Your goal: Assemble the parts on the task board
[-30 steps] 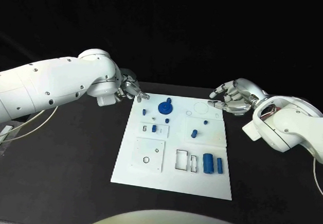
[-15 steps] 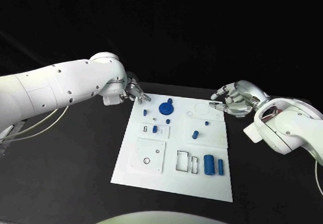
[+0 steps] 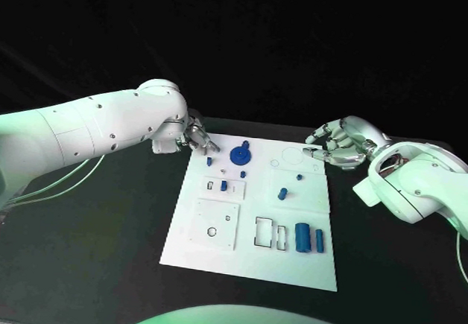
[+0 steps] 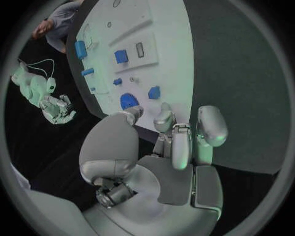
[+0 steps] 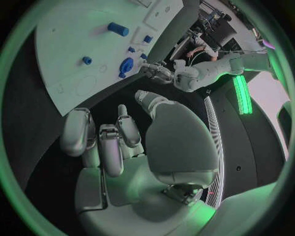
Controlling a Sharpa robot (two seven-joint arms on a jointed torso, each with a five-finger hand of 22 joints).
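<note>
The white task board (image 3: 252, 208) lies in the middle of the black table. A blue round disc (image 3: 239, 158) stands near its far end, with small blue pieces (image 3: 211, 161) and a blue peg (image 3: 282, 193) around it. Two blue cylinders (image 3: 302, 237) lie side by side nearer me. My left hand (image 3: 198, 139) hovers at the board's far left corner, fingers apart, holding nothing; in the left wrist view its fingers (image 4: 172, 142) reach toward the disc (image 4: 128, 101). My right hand (image 3: 338, 143) hangs by the far right corner, fingers loosely bent, with nothing in it (image 5: 123, 137).
Raised white square plates (image 3: 215, 223) and a rectangular slot (image 3: 265, 231) mark the board's near half. Black table surface runs on both sides of the board. Cables (image 3: 49, 186) trail under the left arm.
My left arm has lowered the hand a little at the far left corner, with only a slight shift sideways. The right hand has barely moved.
</note>
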